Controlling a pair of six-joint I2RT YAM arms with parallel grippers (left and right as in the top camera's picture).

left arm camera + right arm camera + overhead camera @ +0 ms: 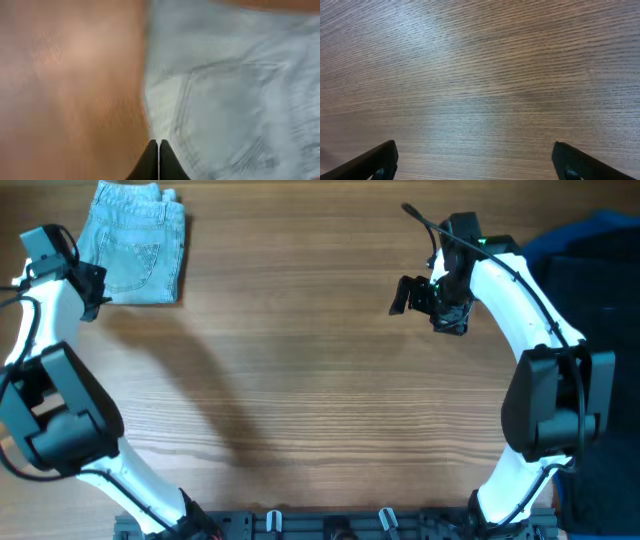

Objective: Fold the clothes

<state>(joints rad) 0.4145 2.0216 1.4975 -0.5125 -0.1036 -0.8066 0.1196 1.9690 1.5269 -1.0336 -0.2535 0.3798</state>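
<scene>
The pale blue denim shorts [135,240] lie folded in a compact rectangle at the table's far left, a stitched back pocket facing up. My left gripper [97,292] sits at their lower left edge. In the left wrist view its fingers [158,146] are pressed together with nothing between them, tips at the border between the denim [235,95] and the bare wood. My right gripper [412,295] is open and empty above bare wood at the far right of centre, and its fingers [475,152] are spread wide. The black and bright-blue garments [590,250] are piled at the right edge.
The wooden table [300,380] stretches between the two arms. The right arm's white links pass in front of the dark pile. The arm bases stand at the near edge.
</scene>
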